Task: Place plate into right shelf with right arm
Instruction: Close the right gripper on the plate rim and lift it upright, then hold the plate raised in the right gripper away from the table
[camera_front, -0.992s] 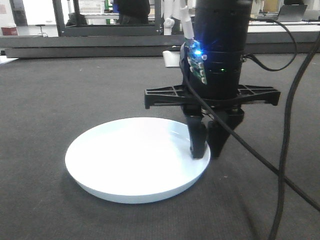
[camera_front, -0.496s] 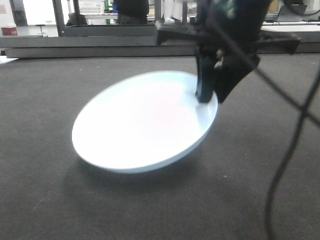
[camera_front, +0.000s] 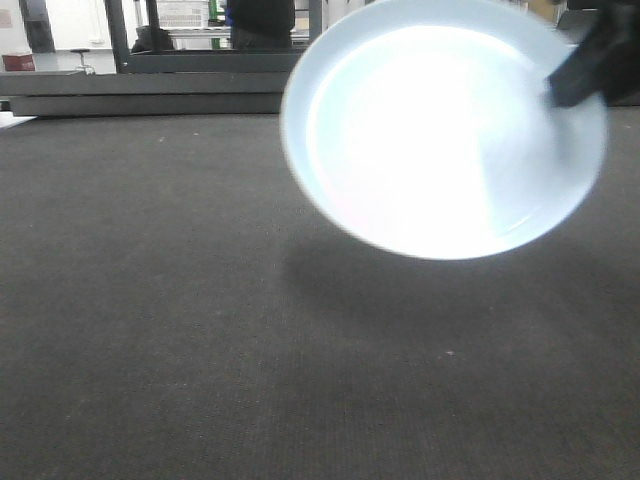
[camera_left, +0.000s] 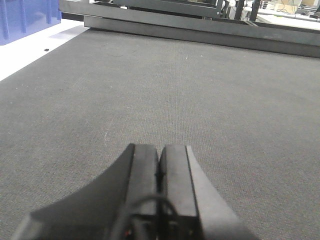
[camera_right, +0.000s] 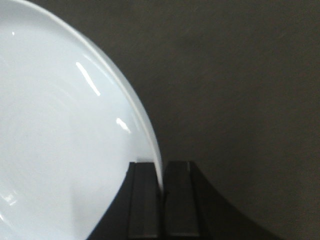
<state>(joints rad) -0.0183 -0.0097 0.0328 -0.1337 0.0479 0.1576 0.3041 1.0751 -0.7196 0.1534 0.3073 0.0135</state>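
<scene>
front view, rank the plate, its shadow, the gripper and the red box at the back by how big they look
1. plate, close to the camera, so it looks huge
2. shadow beneath it
3. right gripper, mostly out of frame
4. red box, far off, tiny

Plate (camera_front: 440, 130): white, round, shallow, glossy, unmarked. It was clear of the table (camera_front: 150, 350), up in the air and tilted steeply, hollow face toward the front camera, slightly blurred. Its shadow lay on the table below. The right pincer (camera_right: 162, 182) pinched its rim, one finger on each face.
</scene>
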